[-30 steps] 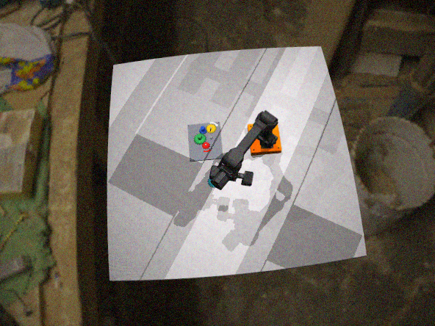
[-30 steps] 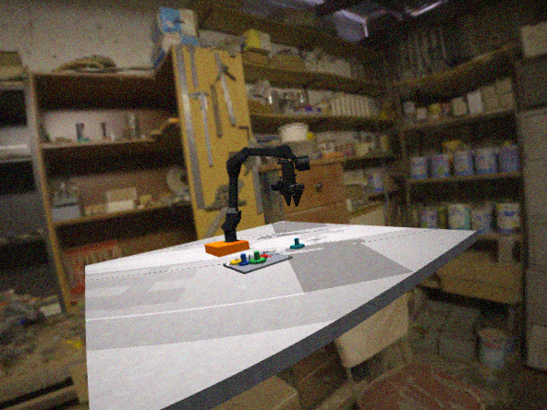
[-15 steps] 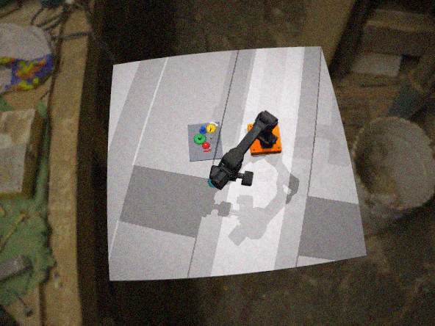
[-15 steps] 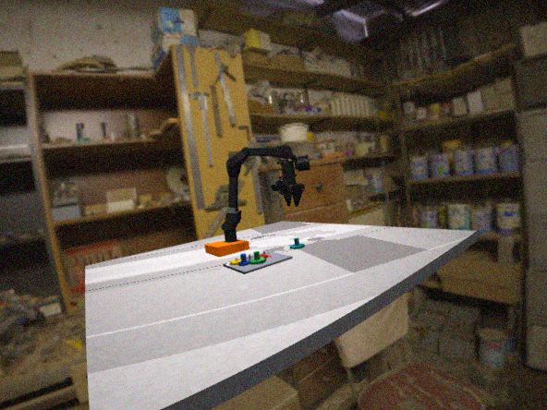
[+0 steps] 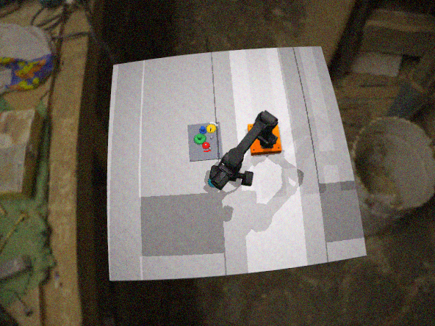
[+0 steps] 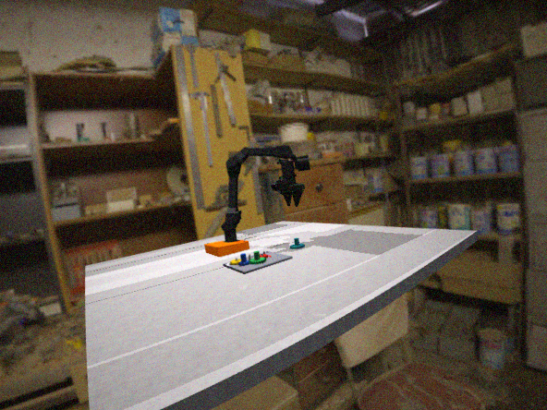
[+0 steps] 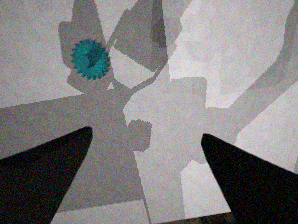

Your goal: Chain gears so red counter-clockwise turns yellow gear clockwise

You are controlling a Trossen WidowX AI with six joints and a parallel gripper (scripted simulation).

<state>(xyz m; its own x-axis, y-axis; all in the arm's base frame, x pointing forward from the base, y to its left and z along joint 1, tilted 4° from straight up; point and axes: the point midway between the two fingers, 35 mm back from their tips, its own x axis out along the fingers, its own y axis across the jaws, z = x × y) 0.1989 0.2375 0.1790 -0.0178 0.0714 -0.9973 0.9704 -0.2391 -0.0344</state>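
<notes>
Gripper: standing wide open above the table, holding nothing; its two fingers are pointing down.
Teal gear: sitting loose on the table, below the fingertips; in the wrist view it is showing toward 11 o'clock, clear of both fingers.
Board: lying on the table at about 12 o'clock from the teal gear in the top view.
Red gear: sitting just toward 5 o'clock from the board's middle.
Green gear: sitting on the board at 10 o'clock from its middle, close beside the red one; whether their teeth are meshing, I cannot tell.
Blue gear: sitting at 1 o'clock from the green one.
Yellow gear: sitting at 3 o'clock from the blue one, close beside it.
Peg: standing bare at 6 o'clock from the yellow gear.
Base: resting at 3 o'clock from the board, supporting the arm.
</notes>
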